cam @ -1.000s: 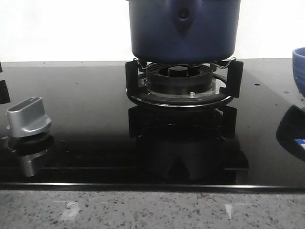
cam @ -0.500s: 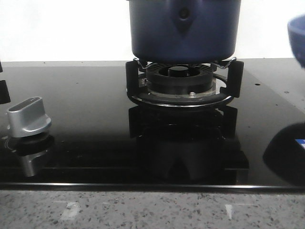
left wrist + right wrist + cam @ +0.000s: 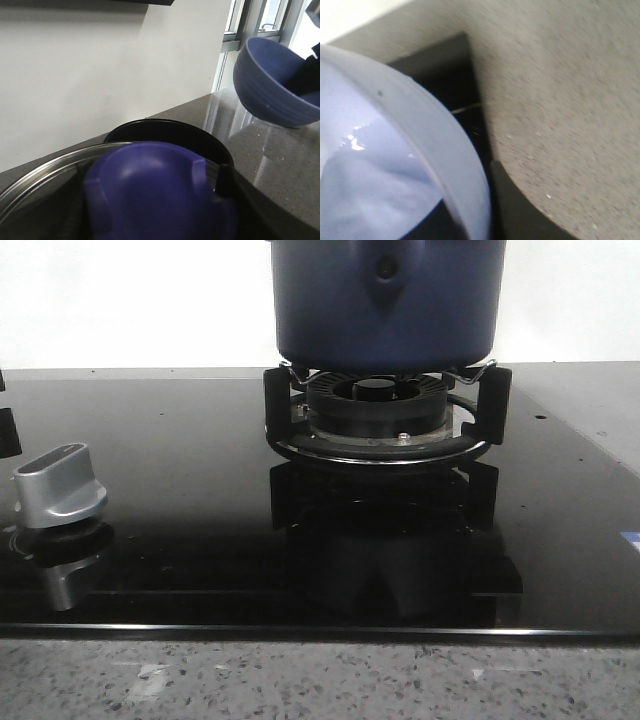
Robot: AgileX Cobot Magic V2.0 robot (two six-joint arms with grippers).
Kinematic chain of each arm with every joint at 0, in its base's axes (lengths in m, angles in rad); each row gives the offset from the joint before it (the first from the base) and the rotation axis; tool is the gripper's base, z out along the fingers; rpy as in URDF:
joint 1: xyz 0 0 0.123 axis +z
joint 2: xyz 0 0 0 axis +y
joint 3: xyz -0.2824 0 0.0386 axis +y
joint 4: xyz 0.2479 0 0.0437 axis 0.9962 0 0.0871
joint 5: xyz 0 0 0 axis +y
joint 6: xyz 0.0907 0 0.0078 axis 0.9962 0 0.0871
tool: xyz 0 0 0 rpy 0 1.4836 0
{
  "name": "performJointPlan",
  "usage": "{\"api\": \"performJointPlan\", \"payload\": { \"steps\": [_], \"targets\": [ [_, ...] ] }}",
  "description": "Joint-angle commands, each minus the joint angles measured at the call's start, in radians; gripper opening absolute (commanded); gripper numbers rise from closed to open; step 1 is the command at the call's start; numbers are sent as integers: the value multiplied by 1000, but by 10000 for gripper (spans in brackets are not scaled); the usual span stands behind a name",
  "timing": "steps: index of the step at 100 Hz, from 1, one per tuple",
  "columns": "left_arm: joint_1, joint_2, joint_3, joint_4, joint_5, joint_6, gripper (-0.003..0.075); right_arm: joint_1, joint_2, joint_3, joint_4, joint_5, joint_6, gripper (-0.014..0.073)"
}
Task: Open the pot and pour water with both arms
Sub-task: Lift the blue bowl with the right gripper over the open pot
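1. Neither arm is showing in the front view; both claws' states cannot be told from either wrist view.
2. One pot [image 3: 387,302] is sitting on the burner [image 3: 378,412] at upper centre.
3. One bowl [image 3: 272,83] is hanging tilted in the upper right of the left wrist view.
4. One lid [image 3: 150,190] is filling that view's lower left.
5. One knob [image 3: 58,486] is standing at left.

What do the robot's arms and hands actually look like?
Very little of them shows. From the left wrist camera, the right hand is only a black, angular shape at the rim of the blue bowl. No cables, markings or arm segments are visible, and the front view shows neither arm.
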Motion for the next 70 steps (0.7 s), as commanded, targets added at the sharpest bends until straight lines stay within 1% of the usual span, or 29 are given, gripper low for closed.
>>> {"api": "performJointPlan", "payload": {
  "steps": [1,33,42,56,70],
  "targets": [
    [5,-26,-31,-94,23,2,251,46,-1,-101,34,-52,-11,-60],
    [5,-26,-31,-96,24,2,251,223,171,-308,32,-37,7,-51],
    [5,-26,-31,-96,24,2,251,264,215,-352,4,-58,7,-45],
    [5,-26,-31,-96,24,2,251,341,259,-382,-115,-119,7,-45],
    [5,-26,-31,-96,24,2,251,426,278,-382,-336,-162,44,-45]
  ]
}}
